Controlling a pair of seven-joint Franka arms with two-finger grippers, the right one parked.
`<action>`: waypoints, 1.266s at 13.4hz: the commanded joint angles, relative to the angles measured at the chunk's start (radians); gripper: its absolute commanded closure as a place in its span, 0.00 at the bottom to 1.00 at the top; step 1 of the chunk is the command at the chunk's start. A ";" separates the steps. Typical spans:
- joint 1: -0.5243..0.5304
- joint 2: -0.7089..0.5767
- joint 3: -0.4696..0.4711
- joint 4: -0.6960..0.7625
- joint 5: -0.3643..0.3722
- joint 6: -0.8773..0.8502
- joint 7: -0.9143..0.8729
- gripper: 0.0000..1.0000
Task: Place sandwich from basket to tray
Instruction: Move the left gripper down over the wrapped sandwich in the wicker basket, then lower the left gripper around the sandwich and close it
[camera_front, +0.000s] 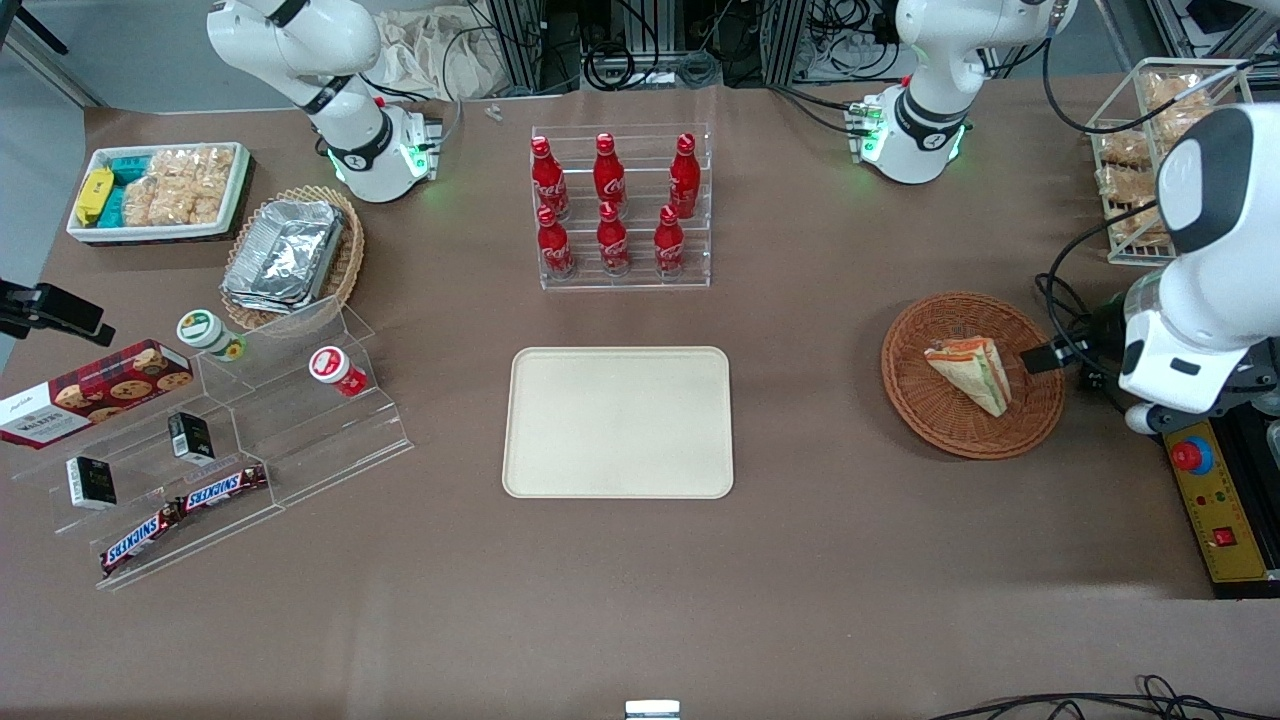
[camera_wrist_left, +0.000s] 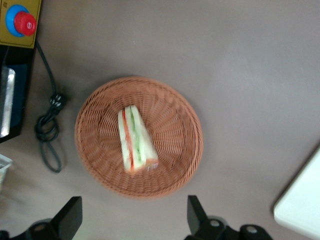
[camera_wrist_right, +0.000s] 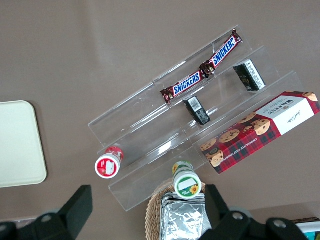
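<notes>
The left arm bends in from the working arm's end of the table, and its gripper (camera_wrist_left: 135, 220) hangs in the air above the round brown basket (camera_front: 1035, 415) with its two black fingers (camera_wrist_left: 70, 216) spread wide and nothing between them. In the front view the big white arm covers most of the gripper, so only a small black bit shows at the basket's rim. The sandwich (camera_front: 972, 371) lies on its side in the basket, a pale wedge with green and red-orange stripes. The cream tray (camera_front: 618, 421) sits flat in the middle of the table, well apart from the basket, with nothing on it. A clear rack of red cola bottles (camera_front: 613, 205) stands farther from the front camera than the tray. A black cable (camera_wrist_left: 49, 130) curls on the table just beside the basket, near a yellow box with a red stop button (camera_front: 1191, 455). A wire rack of bagged pastries (camera_front: 1135, 150) is partly hidden by the arm. Toward the parked arm's end are clear steps with Snickers bars (camera_front: 185, 510) and a cookie box (camera_front: 92, 392).
</notes>
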 joint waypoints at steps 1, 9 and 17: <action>0.029 -0.062 -0.009 -0.197 -0.010 0.162 -0.129 0.02; 0.061 -0.106 -0.008 -0.524 -0.001 0.478 -0.281 0.01; 0.061 -0.032 -0.009 -0.570 -0.001 0.559 -0.312 0.01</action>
